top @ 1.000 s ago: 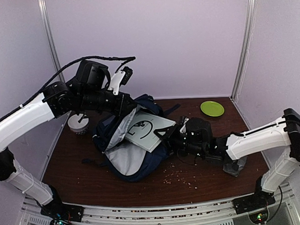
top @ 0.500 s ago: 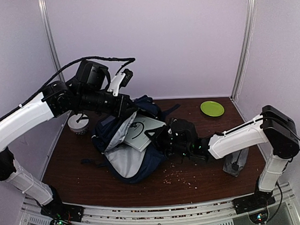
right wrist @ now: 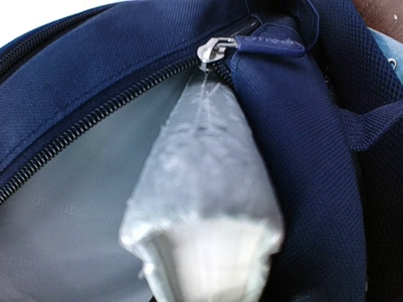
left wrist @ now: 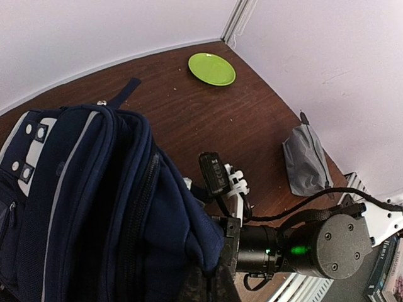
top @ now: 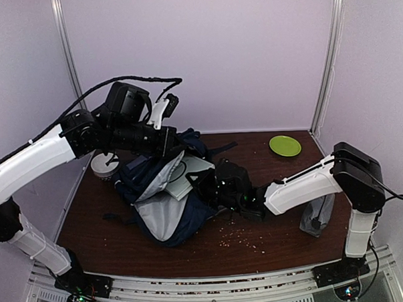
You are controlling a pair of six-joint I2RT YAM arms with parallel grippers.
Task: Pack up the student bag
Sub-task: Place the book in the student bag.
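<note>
Bag (right wrist: 94, 56) zipper (right wrist: 217, 47), wrapped book (right wrist: 201, 207) at right wrist, green plate (left wrist: 212, 68) at left

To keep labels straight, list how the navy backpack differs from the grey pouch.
The navy backpack is far bigger than the grey pouch. The backpack is navy with white trim; the pouch is plain grey. The backpack lies open in the middle of the table; the pouch sits at its right edge. Both are soft fabric.
</note>
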